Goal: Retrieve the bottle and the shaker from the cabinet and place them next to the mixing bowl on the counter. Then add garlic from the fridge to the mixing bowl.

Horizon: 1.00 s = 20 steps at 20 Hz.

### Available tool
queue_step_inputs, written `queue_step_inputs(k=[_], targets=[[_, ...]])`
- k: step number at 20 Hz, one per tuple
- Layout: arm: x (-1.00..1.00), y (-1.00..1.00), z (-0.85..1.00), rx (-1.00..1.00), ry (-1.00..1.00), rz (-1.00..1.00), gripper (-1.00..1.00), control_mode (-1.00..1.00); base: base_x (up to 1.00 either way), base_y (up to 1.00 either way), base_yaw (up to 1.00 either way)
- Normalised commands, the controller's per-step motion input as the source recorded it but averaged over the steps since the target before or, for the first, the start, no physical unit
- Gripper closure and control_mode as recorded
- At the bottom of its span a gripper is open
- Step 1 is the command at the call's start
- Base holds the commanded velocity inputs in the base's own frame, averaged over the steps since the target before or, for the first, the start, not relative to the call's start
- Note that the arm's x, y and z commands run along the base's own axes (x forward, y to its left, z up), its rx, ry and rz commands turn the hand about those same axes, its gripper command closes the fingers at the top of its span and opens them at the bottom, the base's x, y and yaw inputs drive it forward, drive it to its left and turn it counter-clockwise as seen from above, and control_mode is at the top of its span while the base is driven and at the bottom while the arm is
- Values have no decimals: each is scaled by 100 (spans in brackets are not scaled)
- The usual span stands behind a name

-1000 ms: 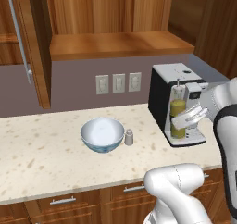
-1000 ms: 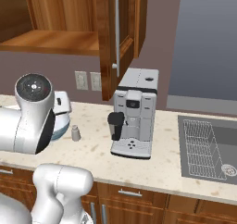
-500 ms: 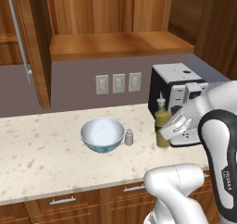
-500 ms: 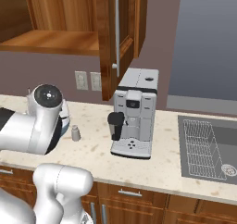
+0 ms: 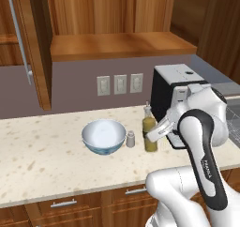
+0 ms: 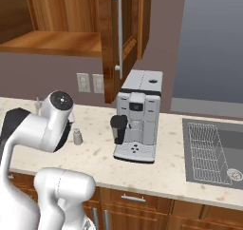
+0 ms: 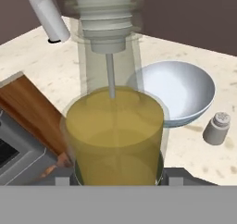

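My gripper (image 5: 155,132) is shut on the olive-green bottle (image 5: 150,130), which stands upright with its base at or just above the counter (image 5: 47,160). In the hand view the bottle (image 7: 115,130) is between my fingertips (image 7: 173,176). The small pale shaker (image 5: 131,139) stands just left of the bottle, and the mixing bowl (image 5: 103,136) sits left of the shaker. The hand view has the bowl (image 7: 180,91) and shaker (image 7: 216,127) beyond the bottle. The shaker (image 6: 77,136) also shows past my arm. The cabinet (image 5: 117,45) is open, with its door (image 5: 28,48) swung out. The garlic and fridge are out of view.
A coffee machine (image 5: 173,90) stands right behind the bottle and my hand. Its other side (image 6: 137,115) has a sink (image 6: 213,150) to the right. The second cabinet door (image 6: 121,39) hangs open above the machine. Wall outlets (image 5: 120,84) sit behind the bowl.
The arm has carried the bottle leftward and down, from in front of the coffee machine to a spot beside the shaker. The shaker and bowl have not moved.
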Motion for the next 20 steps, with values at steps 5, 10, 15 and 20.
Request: queue_step_inputs(k=[5,10,15,20], targets=[[61,0,-70,8,0,2,100,-100,0,0,0],[14,0,-56,10,-10,10,100,-100,0,0,0],[0,0,-40,6,-18,16,100,-100,0,0,0],[1,0,-39,1,-12,12,100,-100,0,0,0]])
